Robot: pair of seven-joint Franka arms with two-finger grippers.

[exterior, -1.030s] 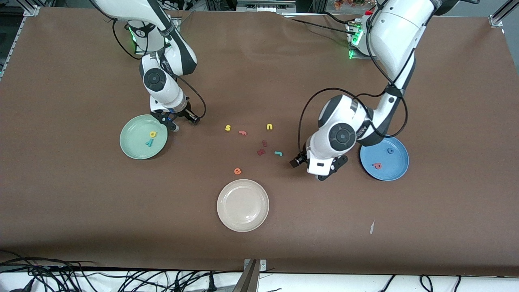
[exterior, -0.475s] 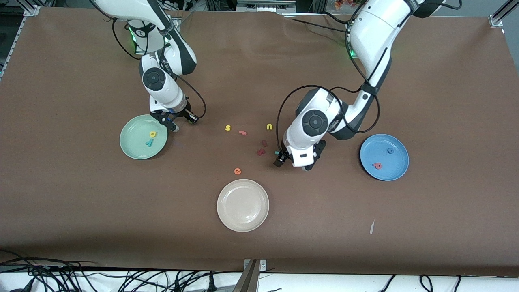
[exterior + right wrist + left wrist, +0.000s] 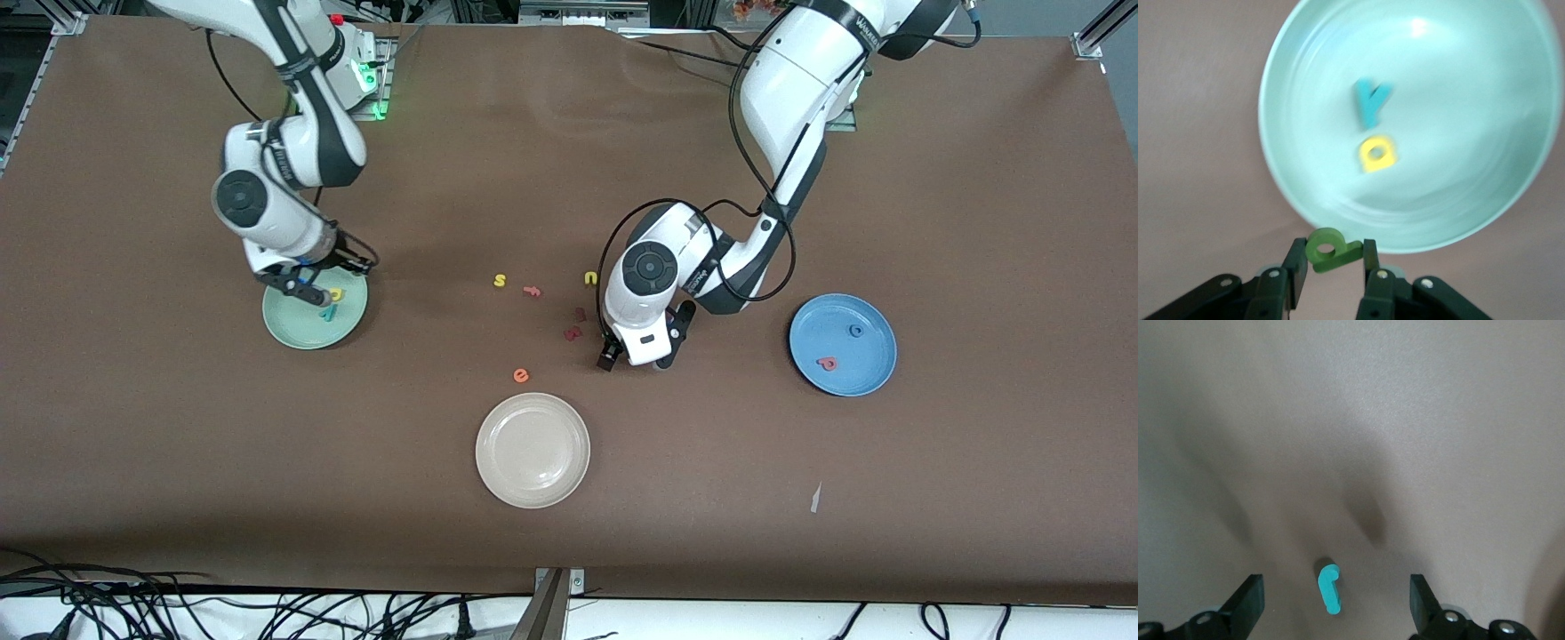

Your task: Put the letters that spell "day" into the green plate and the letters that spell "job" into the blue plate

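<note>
Front view: the bench (image 3: pixel 978 178) is shown with the green plate (image 3: pixel 293 331) at the right arm's end and the blue plate (image 3: pixel 867 378) at the left arm's end. The right gripper (image 3: pixel 1331 263) is held over the green plate's rim, jaws pinching the olive "d" (image 3: pixel 1328 249). The left gripper (image 3: pixel 1337 603), jaws spread, is held over the teal "j" (image 3: pixel 1329 588).

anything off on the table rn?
Nothing damaged or spilled. Only stray: a small pale scrap on the table, nearer the camera than the blue plate. Right pincer holds the d at the green plate's rim; left pincer open over the j.
</note>
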